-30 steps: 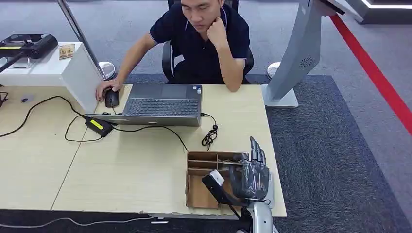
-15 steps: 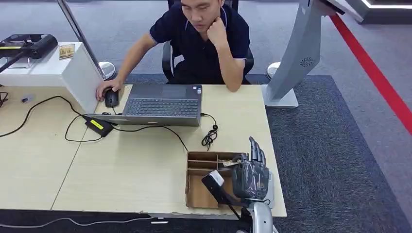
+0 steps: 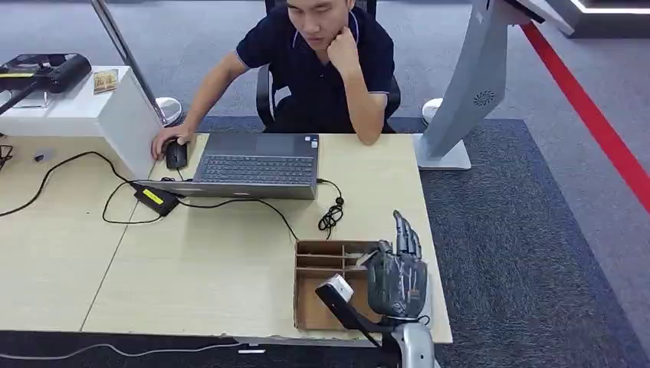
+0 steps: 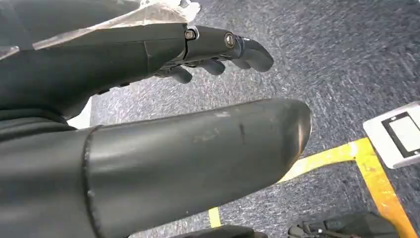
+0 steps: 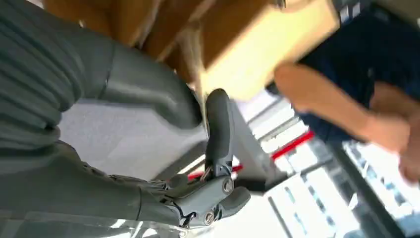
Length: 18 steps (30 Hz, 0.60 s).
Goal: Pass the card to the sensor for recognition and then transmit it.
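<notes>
I see my right hand above the brown corrugated cardboard box with dividers, at the near right corner of the pale wood-grain tabletop. Its dark fingers point away from me, toward the seated person. In the right wrist view a thin pale card shows edge-on between the thick grey thumb and one raised finger, its long axis running along that finger. The view is blurred, so I cannot tell whether the hand really pinches it or which way its face points. Against a second ago, the hand has risen a little out of the box and sits slightly further from me. My left hand hangs over coarse grey carpet, its smooth dark fingers loosely apart and holding nothing. The person's hand rests on a black mouse beside the grey laptop
</notes>
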Available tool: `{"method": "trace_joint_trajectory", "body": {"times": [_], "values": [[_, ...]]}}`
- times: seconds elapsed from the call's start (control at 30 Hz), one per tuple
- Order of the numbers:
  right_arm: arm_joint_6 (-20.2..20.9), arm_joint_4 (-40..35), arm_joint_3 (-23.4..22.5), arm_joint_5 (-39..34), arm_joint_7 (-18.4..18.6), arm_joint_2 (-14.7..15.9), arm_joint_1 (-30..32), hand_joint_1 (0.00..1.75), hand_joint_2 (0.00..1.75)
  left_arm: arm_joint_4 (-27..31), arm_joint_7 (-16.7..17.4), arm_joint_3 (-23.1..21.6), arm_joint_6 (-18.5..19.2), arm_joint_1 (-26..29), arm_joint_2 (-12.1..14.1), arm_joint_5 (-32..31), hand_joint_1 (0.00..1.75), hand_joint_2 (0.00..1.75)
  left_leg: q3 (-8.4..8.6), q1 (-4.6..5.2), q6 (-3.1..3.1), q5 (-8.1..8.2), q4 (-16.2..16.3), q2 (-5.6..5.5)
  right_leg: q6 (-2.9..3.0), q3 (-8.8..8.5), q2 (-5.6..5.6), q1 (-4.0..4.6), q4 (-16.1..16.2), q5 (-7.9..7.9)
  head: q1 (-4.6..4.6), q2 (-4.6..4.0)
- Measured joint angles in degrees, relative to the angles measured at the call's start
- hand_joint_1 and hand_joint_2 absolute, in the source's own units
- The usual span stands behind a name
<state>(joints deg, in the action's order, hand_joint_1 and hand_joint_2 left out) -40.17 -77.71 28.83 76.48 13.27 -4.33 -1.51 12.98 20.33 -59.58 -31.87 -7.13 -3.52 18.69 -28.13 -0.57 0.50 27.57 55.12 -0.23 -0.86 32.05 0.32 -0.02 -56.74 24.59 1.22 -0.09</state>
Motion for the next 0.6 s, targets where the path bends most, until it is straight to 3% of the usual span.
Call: {"method": "trace_joint_trajectory", "body": {"times": [0.13,0.2,0.23,0.33,0.37,0.47,0.6], "values": [[-0.1,-10.7,-4.4,2.2,2.6,0.1,2.9,1.75,1.75,0.0,0.0,0.1,-0.3,0.1,0.1,0.8,0.00,0.00,0.01,0.04,0.00,0.00,0.0,0.01,0.00,0.04,0.00,-0.02,0.0,0.00,-0.02,0.00],[-0.2,-16.2,-7.8,0.2,0.5,-0.1,3.6,1.75,1.75,0.0,0.0,0.2,-0.3,0.3,0.2,1.0,0.00,0.00,0.00,0.05,-0.01,0.01,0.0,0.04,-0.01,0.04,0.05,-0.04,0.0,-0.01,-0.02,0.00],[-0.2,-19.5,-9.7,-2.7,-2.7,-0.7,4.2,1.75,1.75,0.0,0.0,0.3,-0.3,0.3,0.2,1.0,0.00,0.00,0.06,0.06,-0.02,0.01,0.0,0.07,-0.01,0.06,0.08,-0.04,0.0,-0.01,0.00,-0.02],[-0.3,-32.7,-21.7,-20.1,-21.7,-6.2,7.1,1.75,1.75,0.0,0.6,0.3,0.3,0.5,0.3,0.6,0.00,0.00,0.05,0.09,-0.02,0.01,0.0,-0.02,-0.04,0.06,0.01,-0.06,0.0,0.00,-0.09,0.00],[-0.3,-35.3,-25.3,-24.7,-25.3,-6.9,7.7,1.75,1.75,0.0,1.0,0.3,0.7,0.6,0.3,0.4,0.00,0.00,0.07,0.05,-0.05,0.05,0.0,0.00,-0.04,0.00,0.04,-0.04,0.0,0.00,-0.02,-0.02],[-0.2,-41.3,-31.4,-26.3,-27.5,-8.7,11.0,1.75,1.75,-0.1,1.0,0.3,0.8,0.6,0.3,0.2,0.00,0.00,0.02,0.07,0.02,0.11,0.0,0.09,-0.04,0.04,0.17,-0.06,0.0,0.01,-0.04,0.00],[-0.1,-44.6,-36.9,-24.1,-27.3,-11.1,11.6,1.75,1.75,0.0,0.8,0.3,0.1,0.4,0.3,0.3,0.00,0.00,0.04,0.03,0.00,0.13,0.0,0.11,-0.03,-0.01,0.20,-0.03,0.0,0.01,0.00,0.00]]}}
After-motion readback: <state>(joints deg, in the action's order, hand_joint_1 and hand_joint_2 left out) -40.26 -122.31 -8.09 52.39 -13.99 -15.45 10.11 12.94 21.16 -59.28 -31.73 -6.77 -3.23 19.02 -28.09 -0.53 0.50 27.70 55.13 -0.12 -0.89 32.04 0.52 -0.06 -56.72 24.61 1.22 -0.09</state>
